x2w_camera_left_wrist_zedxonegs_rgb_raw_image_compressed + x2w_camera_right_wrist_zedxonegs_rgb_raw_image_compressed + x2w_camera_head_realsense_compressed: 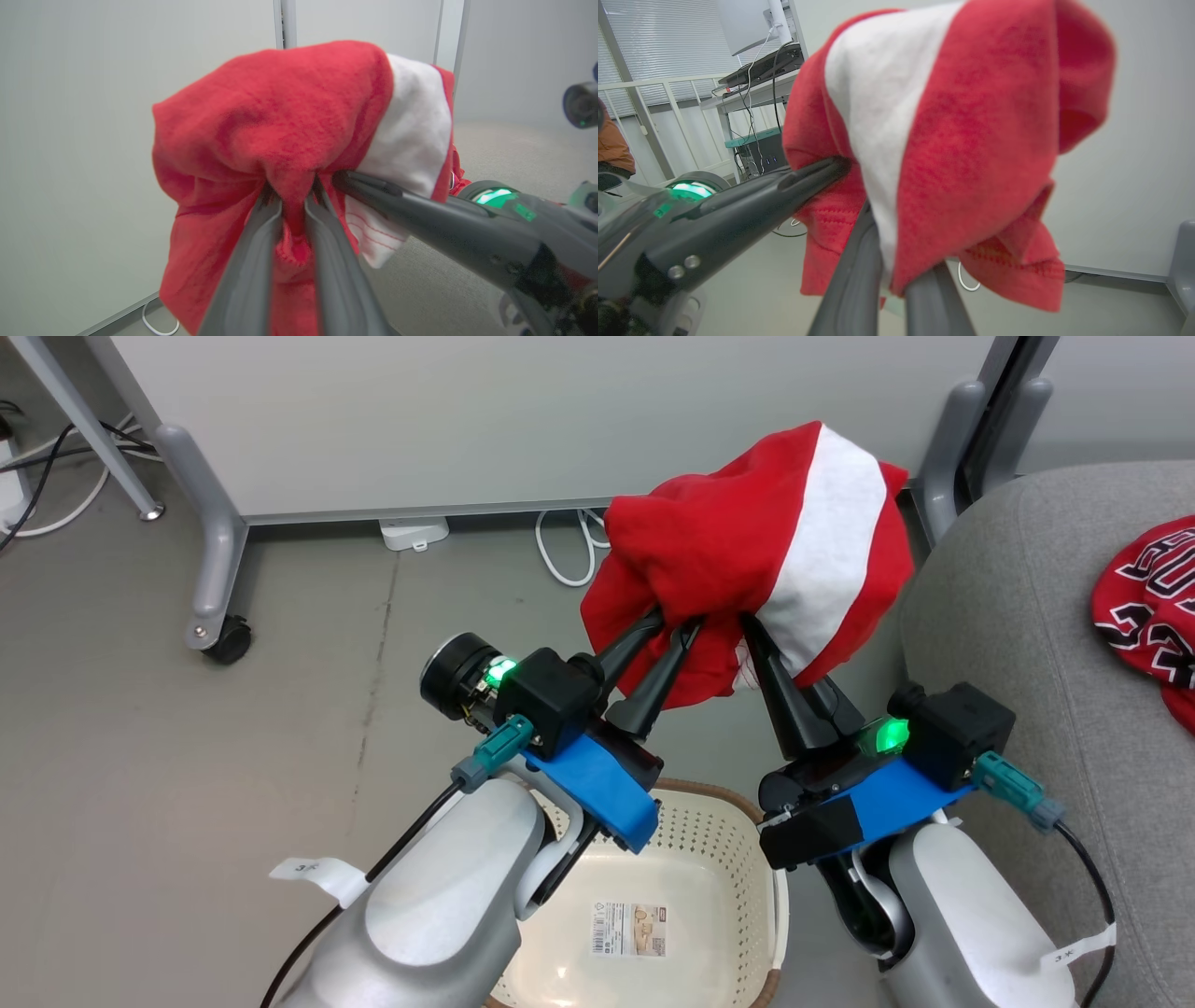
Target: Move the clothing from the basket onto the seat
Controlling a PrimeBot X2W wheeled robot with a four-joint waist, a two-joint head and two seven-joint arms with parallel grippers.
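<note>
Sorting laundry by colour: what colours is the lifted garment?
Red garment with a broad white stripe; head view shows it best.

Office or lab; wheeled partition (467, 420), cable-strewn desk (756, 88), window blinds (654, 42)

The left claw (293, 193) has its two dark fingers close together, pinching a gathered fold of the red garment (280, 116), which bunches above them and hangs down on both sides. A broad white stripe runs down its right part. The right claw (348, 179) reaches in from the right, its tip buried in the cloth just beside the left claw. Farther off on the right lies the grey seat (504, 149).
</note>
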